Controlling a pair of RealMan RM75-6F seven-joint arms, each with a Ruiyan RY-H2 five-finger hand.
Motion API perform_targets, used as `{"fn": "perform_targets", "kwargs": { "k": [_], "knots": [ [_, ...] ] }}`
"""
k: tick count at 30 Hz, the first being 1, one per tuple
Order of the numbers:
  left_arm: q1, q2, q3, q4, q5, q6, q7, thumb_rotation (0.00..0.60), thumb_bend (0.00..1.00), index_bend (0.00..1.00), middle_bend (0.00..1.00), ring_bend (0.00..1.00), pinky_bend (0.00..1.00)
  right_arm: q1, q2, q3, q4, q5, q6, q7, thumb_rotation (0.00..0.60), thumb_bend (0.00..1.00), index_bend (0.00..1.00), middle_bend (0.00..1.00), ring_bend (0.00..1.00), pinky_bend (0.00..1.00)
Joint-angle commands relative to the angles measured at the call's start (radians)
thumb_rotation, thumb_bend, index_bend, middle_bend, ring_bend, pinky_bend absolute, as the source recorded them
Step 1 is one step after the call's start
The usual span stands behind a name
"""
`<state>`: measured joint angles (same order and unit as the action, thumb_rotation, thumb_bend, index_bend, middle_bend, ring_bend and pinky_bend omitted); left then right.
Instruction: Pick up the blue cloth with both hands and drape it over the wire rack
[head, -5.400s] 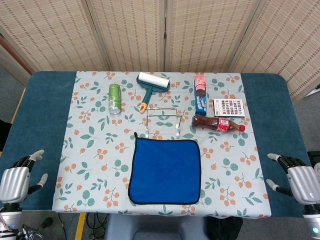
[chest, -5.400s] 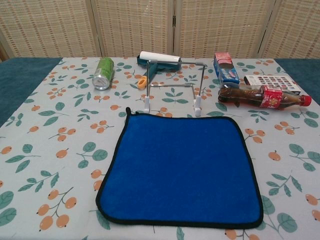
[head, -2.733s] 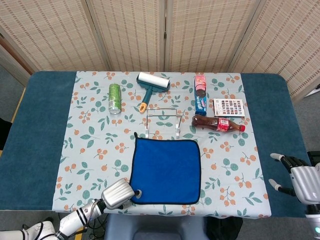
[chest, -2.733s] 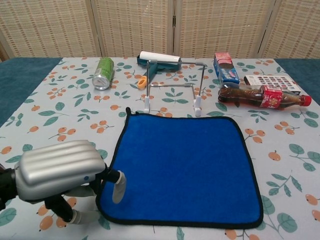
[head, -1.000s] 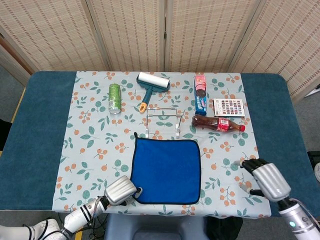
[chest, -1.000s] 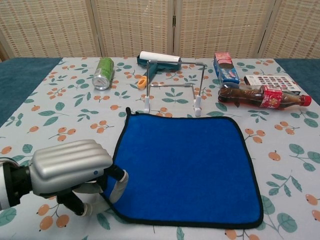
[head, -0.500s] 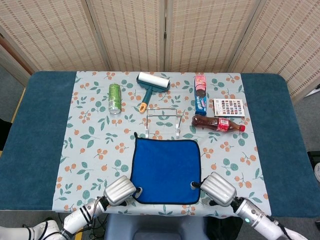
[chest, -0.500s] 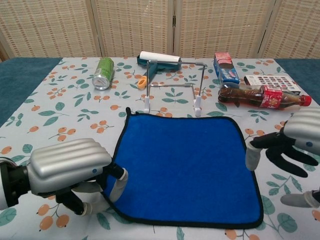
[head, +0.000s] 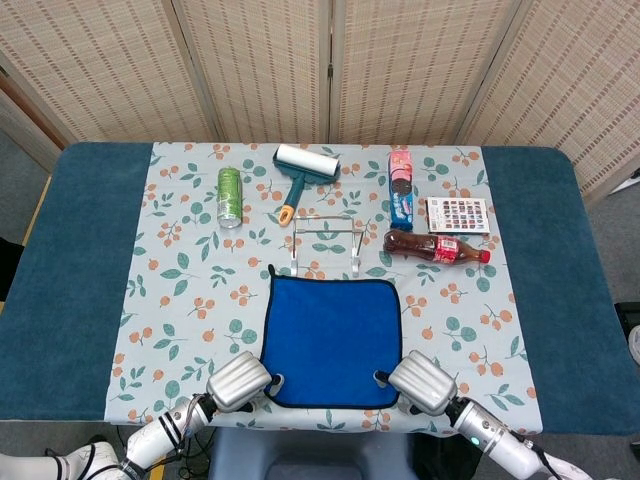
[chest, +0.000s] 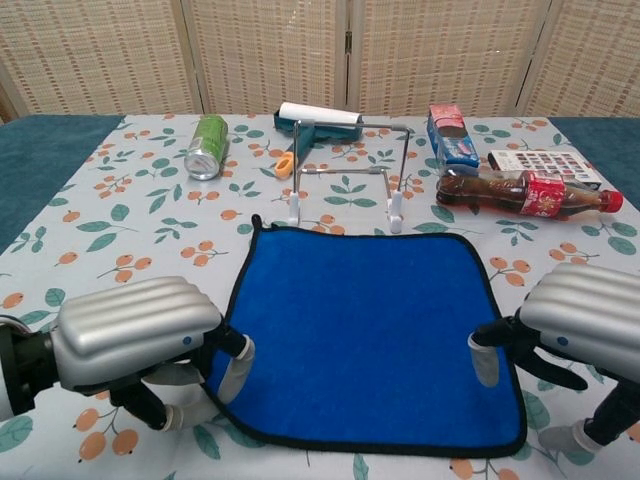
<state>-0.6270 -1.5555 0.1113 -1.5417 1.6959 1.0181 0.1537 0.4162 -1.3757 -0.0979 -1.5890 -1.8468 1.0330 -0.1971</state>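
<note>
The blue cloth (head: 332, 338) (chest: 360, 325) lies flat on the floral tablecloth, just in front of the wire rack (head: 325, 233) (chest: 345, 170), which stands upright. My left hand (head: 240, 381) (chest: 135, 335) pinches the cloth's near-left corner, fingers on top and thumb at the cloth's outer edge; that corner is drawn in toward the hand. My right hand (head: 422, 382) (chest: 580, 320) sits at the near-right corner. Its thumb tip is outside the cloth, its other fingers reach in over the cloth, and it holds nothing.
Behind the rack lie a lint roller (head: 305, 165) (chest: 318, 115), a green can (head: 230, 195) (chest: 208, 146) on its side, a cookie box (head: 401, 187) (chest: 450, 135), a cola bottle (head: 435, 246) (chest: 525, 192) and a patterned card (head: 458, 214) (chest: 545, 165).
My right hand has swung in from the table's right side to the cloth's near-right corner. My left hand arrived earlier, drew in the near-left corner and has stayed there.
</note>
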Motion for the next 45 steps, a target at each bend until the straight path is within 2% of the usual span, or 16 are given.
{"fn": "perform_targets", "kwargs": {
  "k": [1, 25, 45],
  "knots": [
    [0.001, -0.001, 0.001, 0.000, -0.001, 0.000, 0.002, 0.600, 0.46, 0.61, 1.00, 0.98, 1.00, 0.005, -0.007, -0.008, 0.006, 0.004, -0.005, -0.003, 0.600, 0.09, 0.46, 0.82, 0.84, 0.99],
    [0.010, -0.005, 0.003, -0.002, -0.008, 0.009, 0.007, 0.600, 0.46, 0.60, 1.00, 0.98, 1.00, 0.046, -0.065, -0.032, 0.055, 0.051, -0.036, -0.036, 0.600, 0.09, 0.47, 0.82, 0.85, 0.99],
    [0.012, -0.009, 0.004, 0.007, -0.010, 0.010, 0.000, 0.600, 0.46, 0.60, 1.00, 0.98, 1.00, 0.072, -0.103, -0.023, 0.082, 0.084, -0.027, -0.030, 0.600, 0.17, 0.49, 0.83, 0.85, 1.00]
  ]
}}
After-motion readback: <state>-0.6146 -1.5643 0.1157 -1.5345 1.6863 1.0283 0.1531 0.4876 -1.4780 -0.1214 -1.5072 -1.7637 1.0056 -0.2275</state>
